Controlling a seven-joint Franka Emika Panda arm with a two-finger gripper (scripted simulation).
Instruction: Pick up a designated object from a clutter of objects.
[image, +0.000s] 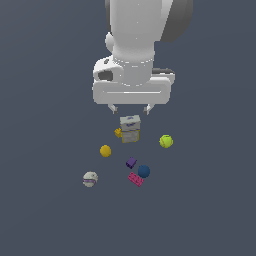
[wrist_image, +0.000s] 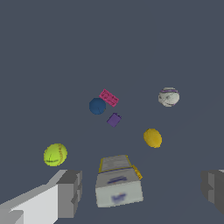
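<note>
1 arm hangs over the grey table (image: 45, 210) in the exterior view, its gripper (image: 131, 108) spread wide and holding nothing, the fingertips above a grey-white box (image: 130, 129) with a small yellow piece (image: 118, 132) at its side. the orange-yellow ball (image: 105, 151) lies on the table near the box, toward the exterior view's left and closer to the camera, apart from everything else. a lime-green tennis ball (image: 166, 141) sits toward the exterior view's right. a purple block (image: 131, 162), a dark blue ball (image: 144, 171) and a pink brick (image: 135, 179) cluster together, the brick just beside the blue ball. a white baseball (image: 90, 179) lies well apart.

in the wrist view, 2 grey fingers (wrist_image: 70, 193) frame the grey-white box (wrist_image: 118, 186), far apart. the orange-yellow ball (wrist_image: 152, 138) lies beyond the box, between it and the white baseball (wrist_image: 169, 97). the lime-green tennis ball (wrist_image: 55, 154), purple block (wrist_image: 114, 120), dark blue ball (wrist_image: 97, 106) and pink brick (wrist_image: 109, 97) also show.
</note>
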